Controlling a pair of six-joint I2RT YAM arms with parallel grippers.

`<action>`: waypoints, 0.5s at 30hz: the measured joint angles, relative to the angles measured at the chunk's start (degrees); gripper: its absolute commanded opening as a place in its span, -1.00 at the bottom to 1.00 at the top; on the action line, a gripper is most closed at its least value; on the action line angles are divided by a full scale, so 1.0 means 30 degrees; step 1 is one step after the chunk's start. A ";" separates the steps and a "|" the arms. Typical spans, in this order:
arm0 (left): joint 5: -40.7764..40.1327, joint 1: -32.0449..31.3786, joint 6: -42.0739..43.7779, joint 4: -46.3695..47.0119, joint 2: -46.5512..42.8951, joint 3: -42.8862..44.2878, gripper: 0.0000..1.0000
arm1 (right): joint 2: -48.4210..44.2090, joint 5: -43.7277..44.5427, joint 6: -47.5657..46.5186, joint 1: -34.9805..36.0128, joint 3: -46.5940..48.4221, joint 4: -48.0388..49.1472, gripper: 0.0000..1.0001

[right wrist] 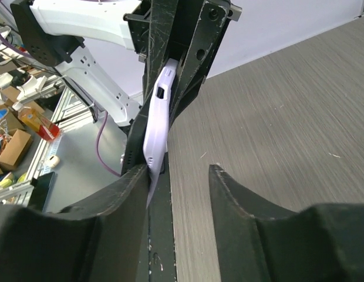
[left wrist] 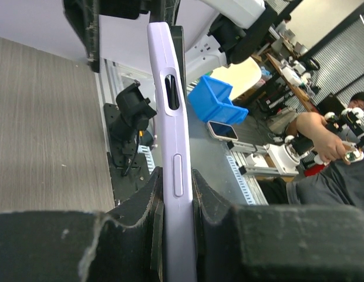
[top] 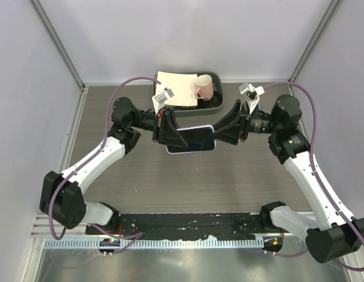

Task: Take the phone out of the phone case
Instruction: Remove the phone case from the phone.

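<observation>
Phone case (left wrist: 177, 176) is aloft, its long axis running hand to hand. Left hand (top: 173, 134) pinches one end; right hand (top: 222, 131) stands spread at the other, equally near.

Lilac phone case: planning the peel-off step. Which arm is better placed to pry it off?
Right, probably. The left gripper is clamped on the lilac silicone phone case, anchoring it. The right gripper stands open at its free end, one finger against the case.
</observation>
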 measured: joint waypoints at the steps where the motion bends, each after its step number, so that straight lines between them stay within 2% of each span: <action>1: 0.0073 -0.0066 0.0095 -0.0022 0.0000 0.0000 -1.00 | 0.0000 -0.0087 -0.0291 0.0015 0.0117 -0.0444 0.03; 15: 0.0772 -0.0175 0.0444 -0.0430 0.0000 -0.0022 -0.99 | 0.0539 0.0612 -0.0474 0.1450 0.0175 -0.1464 0.01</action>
